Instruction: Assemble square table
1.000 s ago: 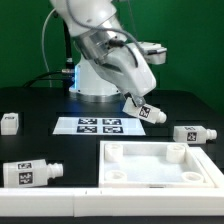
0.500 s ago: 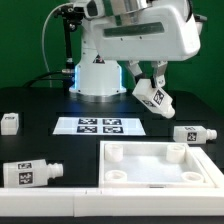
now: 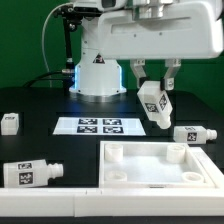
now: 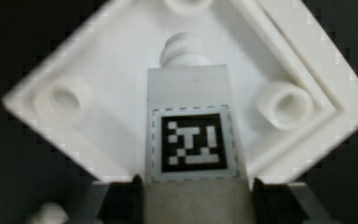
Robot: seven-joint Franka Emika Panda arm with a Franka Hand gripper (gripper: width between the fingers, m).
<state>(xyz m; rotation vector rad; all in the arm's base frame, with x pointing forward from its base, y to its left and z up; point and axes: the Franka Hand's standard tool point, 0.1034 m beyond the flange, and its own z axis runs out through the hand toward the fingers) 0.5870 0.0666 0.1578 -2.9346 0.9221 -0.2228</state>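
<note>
Four short white peg legs show in the exterior view, each a square-sided plastic block bearing a black-and-white square tag. The held leg [image 3: 155,104] hangs in the air, clearly slanted. Its upper end is pinched between the two dark fingers [image 3: 138,72] of the gripper [image 3: 153,84]. The arm [image 3: 150,30], a broad glossy white block, fills the upper frame, and its hand points straight down.

Below and in front lies the table top [image 3: 160,166], a white square tray with a raised rim and round sockets at its corners, resting on the matte black worktop [image 3: 40,140]. The loose legs lie on their sides: the right leg [image 3: 193,133] near the tray's far corner, the front leg [image 3: 30,172] at the exterior view's left, and the far leg [image 3: 9,122] at the left edge. The marker board [image 3: 100,125] lies flat beyond the tray.

In the wrist view the held leg sits over the tray's hollow.
</note>
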